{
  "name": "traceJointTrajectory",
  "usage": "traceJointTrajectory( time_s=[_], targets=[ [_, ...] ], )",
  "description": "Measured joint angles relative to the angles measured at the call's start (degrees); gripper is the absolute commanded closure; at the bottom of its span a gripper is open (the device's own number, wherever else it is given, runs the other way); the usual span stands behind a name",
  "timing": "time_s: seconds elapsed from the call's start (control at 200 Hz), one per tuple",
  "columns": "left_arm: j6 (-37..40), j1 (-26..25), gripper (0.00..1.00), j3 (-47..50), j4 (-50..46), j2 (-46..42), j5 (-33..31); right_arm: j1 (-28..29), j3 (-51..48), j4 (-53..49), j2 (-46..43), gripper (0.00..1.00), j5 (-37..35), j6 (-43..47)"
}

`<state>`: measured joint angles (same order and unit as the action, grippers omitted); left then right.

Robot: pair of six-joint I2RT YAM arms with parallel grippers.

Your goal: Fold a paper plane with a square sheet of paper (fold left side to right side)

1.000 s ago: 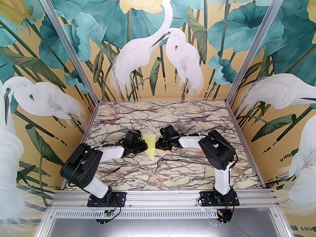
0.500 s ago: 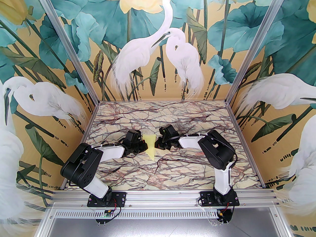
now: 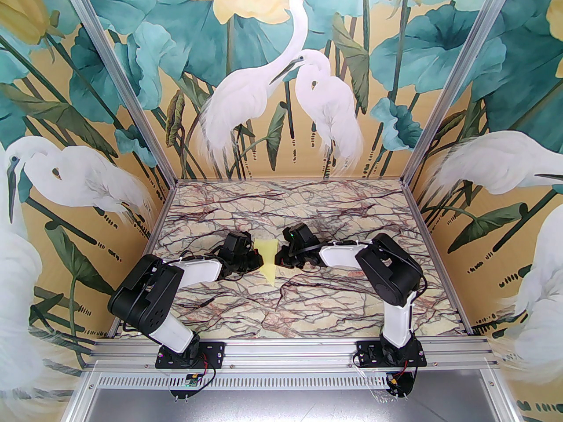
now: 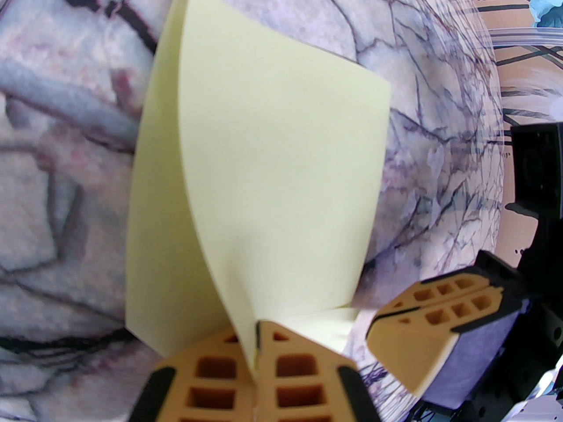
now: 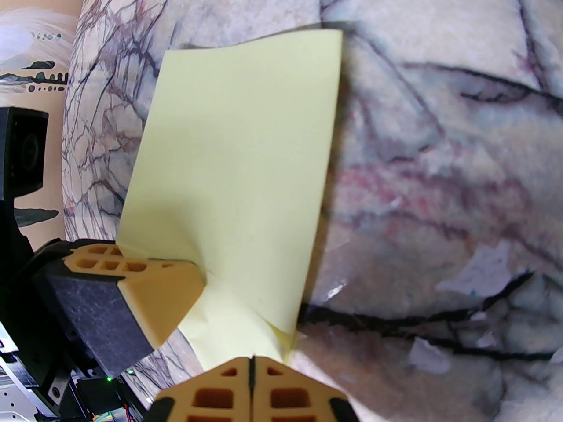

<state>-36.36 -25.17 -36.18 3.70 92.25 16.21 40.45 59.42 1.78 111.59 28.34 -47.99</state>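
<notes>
Yellow paper [image 3: 268, 258] already folded to narrow point, at table [image 3: 308, 314] centre. Your left end effector [image 4: 256, 351] pinched closed on it; right end effector [image 5: 250, 367] closed at its corner, hold unclear. Wing folds probably remain.

A robot test cell — aluminium frame [image 3: 286, 351], printed heron backdrop [image 3: 264, 95], marble-patterned table [image 3: 286, 314].

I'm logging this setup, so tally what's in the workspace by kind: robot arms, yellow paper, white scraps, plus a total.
robot arms: 2 (left arm, right arm)
yellow folded paper: 1
white scraps: 2 that I can make out clearly
total: 5
</notes>
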Motion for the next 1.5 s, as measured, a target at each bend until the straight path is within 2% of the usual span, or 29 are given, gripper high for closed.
traceJointTrajectory(
  time_s=[0.29, 0.51, 1.015, 1.17, 1.5],
  targets=[
    [0.0, -0.1, 0.94, -0.2, -0.1, 0.1, 0.0, 0.0, 2.3, -0.7, 3.2, 0.99, 0.0, 0.4],
    [0.0, -0.9, 0.65, -1.7, -1.7, 0.1, -0.1, 0.1, 3.0, -1.2, 3.6, 0.99, 0.0, 1.1],
    [-0.5, -1.5, 0.64, -3.7, -9.0, -5.1, -2.6, 0.7, 4.6, -2.4, 4.4, 1.0, -0.5, 1.7],
    [-0.5, -1.5, 0.64, -3.7, -8.8, -5.3, -2.4, 0.8, 4.8, -2.6, 4.5, 1.0, -0.5, 1.7],
    [-3.5, -1.5, 0.64, -3.7, -1.9, -5.3, 1.1, 0.8, 5.2, -3.1, 4.6, 1.0, -0.5, 1.7]
  ],
)
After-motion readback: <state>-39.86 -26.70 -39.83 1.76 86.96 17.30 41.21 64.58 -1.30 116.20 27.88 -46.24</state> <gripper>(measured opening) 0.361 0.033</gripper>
